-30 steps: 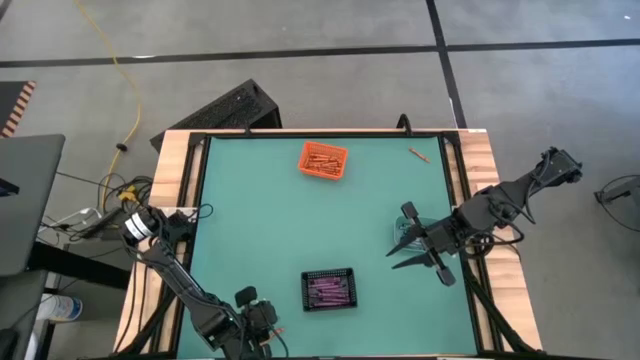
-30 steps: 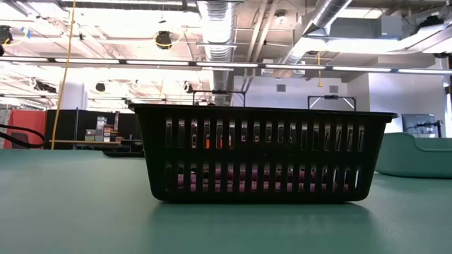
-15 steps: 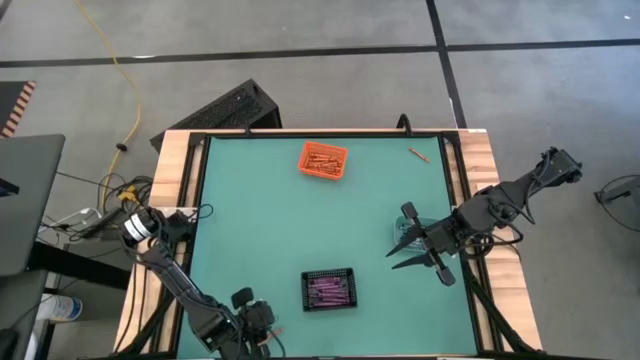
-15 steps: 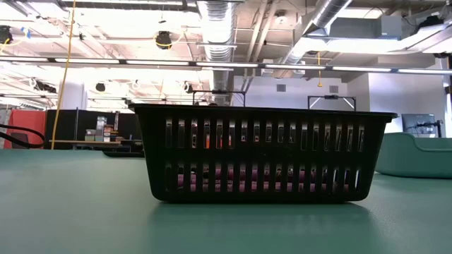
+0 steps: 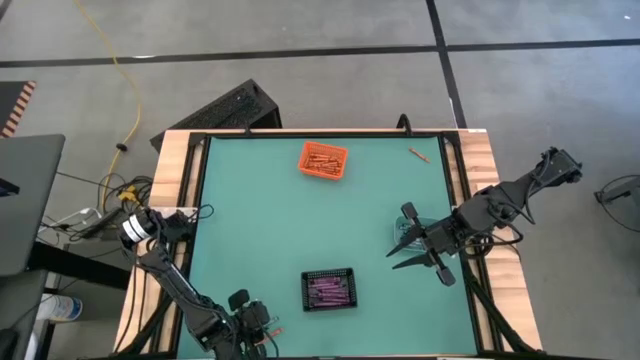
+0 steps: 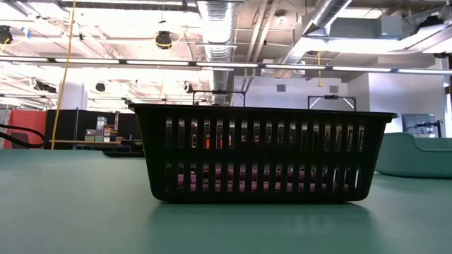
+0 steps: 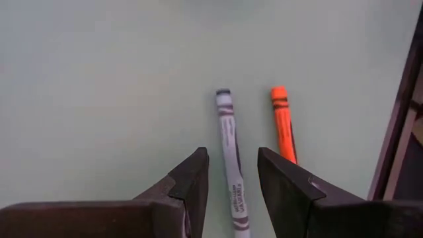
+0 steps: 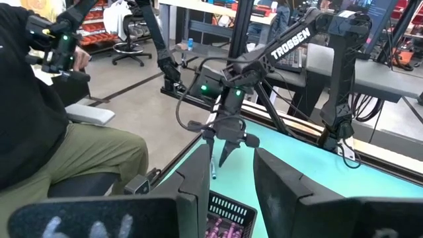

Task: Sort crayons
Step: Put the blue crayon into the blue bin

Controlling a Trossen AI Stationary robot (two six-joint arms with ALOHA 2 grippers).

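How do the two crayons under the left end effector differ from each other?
The grey crayon lies between the open fingers of the left end effector, while the orange crayon lies outside them, nearer the table's dark edge. The grey one reaches closer to the camera and looks longer; the orange one ends sooner. Both lie flat on the teal table, roughly parallel.

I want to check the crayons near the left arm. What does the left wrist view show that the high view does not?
Only the left wrist view: the markings on a grey crayon between the open left claw and on an orange crayon beside it.
Only the high view: the orange bin, the black bin, the right claw.
Both: the green table.
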